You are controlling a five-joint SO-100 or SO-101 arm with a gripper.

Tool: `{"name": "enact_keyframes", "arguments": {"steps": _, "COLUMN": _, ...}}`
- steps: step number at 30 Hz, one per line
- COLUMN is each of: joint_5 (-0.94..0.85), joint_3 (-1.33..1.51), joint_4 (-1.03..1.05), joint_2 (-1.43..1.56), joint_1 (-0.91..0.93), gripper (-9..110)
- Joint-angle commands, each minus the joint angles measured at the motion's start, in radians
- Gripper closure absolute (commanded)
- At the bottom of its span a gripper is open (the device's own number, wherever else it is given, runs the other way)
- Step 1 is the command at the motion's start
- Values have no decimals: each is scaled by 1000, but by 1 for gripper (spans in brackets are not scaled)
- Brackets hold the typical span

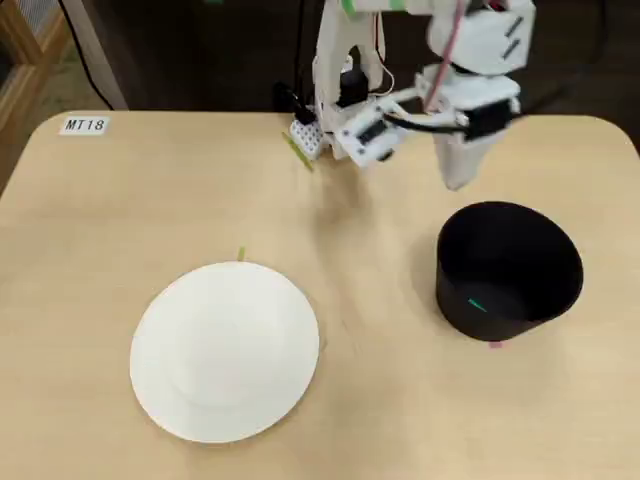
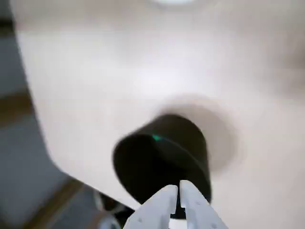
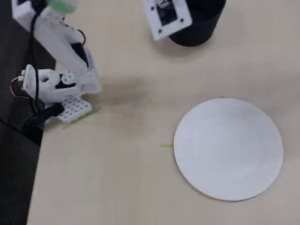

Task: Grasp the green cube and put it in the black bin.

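The green cube is a tiny bright-green speck inside the black bin, on its floor near the left wall. The wrist view also shows it inside the bin. My gripper hangs just behind the bin's far rim, pointing down. In the wrist view my gripper has its white fingertips slightly apart with nothing between them, over the bin's near edge. In another fixed view the bin stands at the top edge, partly hidden by my wrist's camera mount.
A flat white plate lies at the front left of the table; it also shows in another fixed view. Thin green tape strips lie on the table. The arm's base stands at the back edge.
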Motion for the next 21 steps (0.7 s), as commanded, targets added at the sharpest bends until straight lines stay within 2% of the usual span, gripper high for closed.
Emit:
{"name": "enact_keyframes", "arguments": {"steps": 1, "joint_5": 26, "joint_3": 354, "joint_4": -199, "joint_2": 468, "joint_1": 149, "gripper": 102}}
{"name": "enact_keyframes", "arguments": {"steps": 4, "joint_5": 87, "joint_3": 802, "joint_4": -399, "joint_2": 857, "joint_1": 160, "gripper": 102}}
{"name": "enact_keyframes", "arguments": {"steps": 9, "joint_5": 49, "joint_3": 1197, "joint_4": -377, "joint_2": 1250, "joint_1": 212, "gripper": 102}}
{"name": "enact_keyframes", "arguments": {"steps": 13, "joint_5": -23, "joint_3": 1289, "joint_4": -368, "joint_2": 1249, "joint_1": 210, "gripper": 102}}
{"name": "enact_keyframes", "arguments": {"steps": 21, "joint_5": -49, "joint_3": 1462, "joint_4": -433, "joint_2": 1249, "joint_1": 256, "gripper": 102}}
